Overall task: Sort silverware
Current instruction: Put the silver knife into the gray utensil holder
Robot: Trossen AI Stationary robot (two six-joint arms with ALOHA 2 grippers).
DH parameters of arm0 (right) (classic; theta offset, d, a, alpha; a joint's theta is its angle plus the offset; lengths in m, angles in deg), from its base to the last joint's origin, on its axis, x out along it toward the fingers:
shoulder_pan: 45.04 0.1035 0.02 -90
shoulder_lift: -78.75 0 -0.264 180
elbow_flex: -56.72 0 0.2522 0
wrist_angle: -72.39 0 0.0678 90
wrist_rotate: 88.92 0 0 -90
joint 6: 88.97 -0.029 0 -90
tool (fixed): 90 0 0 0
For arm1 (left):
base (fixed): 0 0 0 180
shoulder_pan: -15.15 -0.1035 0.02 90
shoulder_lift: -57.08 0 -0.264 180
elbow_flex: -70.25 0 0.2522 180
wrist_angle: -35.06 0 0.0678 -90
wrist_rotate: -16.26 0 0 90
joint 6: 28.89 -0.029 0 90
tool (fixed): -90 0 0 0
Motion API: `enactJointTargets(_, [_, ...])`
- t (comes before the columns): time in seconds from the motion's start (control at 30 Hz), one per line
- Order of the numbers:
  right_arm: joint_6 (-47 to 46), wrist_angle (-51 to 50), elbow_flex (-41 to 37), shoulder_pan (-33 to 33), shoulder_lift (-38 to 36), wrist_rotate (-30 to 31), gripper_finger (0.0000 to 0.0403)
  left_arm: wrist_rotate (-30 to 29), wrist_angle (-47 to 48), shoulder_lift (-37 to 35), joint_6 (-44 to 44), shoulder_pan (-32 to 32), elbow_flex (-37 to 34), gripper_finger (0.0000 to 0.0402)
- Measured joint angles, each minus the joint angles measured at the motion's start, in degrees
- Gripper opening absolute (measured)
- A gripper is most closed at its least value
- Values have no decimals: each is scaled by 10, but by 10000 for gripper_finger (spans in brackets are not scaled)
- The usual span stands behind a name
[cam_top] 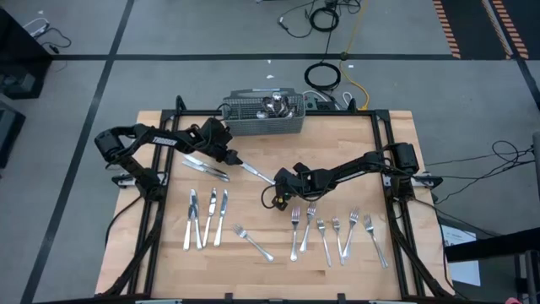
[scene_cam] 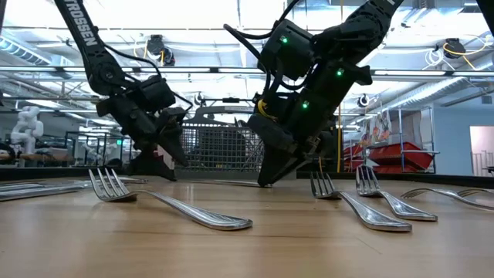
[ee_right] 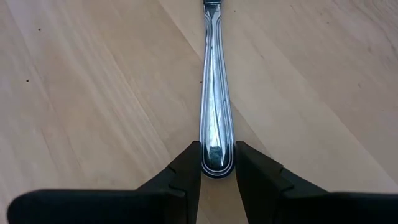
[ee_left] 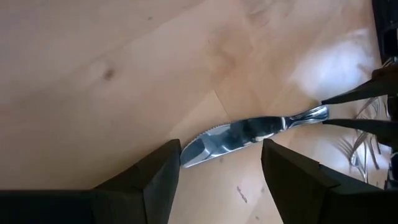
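A: Two grippers share one knife (cam_top: 256, 173) here, why? Start at the right gripper (ee_right: 217, 163).

B: Its fingers are pinched on the butt of the handle, as its wrist view shows, so it alone has a grip on the knife. The piece lies between the arms near the middle of the table (cam_top: 354, 135), blade toward the left arm.

A: And the left gripper (ee_left: 221, 165)?

B: Partly open, holding nothing. The serrated blade tip lies on the wood between its fingers, which do not touch it. My reading is a handover: one side lets go so the other can carry.

A: Carry where?

B: Probably to the knives (cam_top: 207, 216), three or four lined up on the left arm's side toward the near edge, with one or two more (cam_top: 205, 168) just below the left gripper. Forks (cam_top: 337, 234) are fanned out on the right arm's side, and one fork (cam_top: 253, 242) lies apart between the groups.

A: The rest of the silverware (cam_top: 277, 106)?

B: In the mesh basket (cam_top: 263, 127) at the far edge, not yet sorted.
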Motion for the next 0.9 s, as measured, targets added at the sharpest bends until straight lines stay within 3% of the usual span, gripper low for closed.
enactJointTargets(0.4, [4,9,-1,0,0,-2,86,30,10,2,15,1,-2,222])
enactJointTargets(0.9, [13,11,-1,1,0,-2,87,65,23,2,-15,2,-4,37])
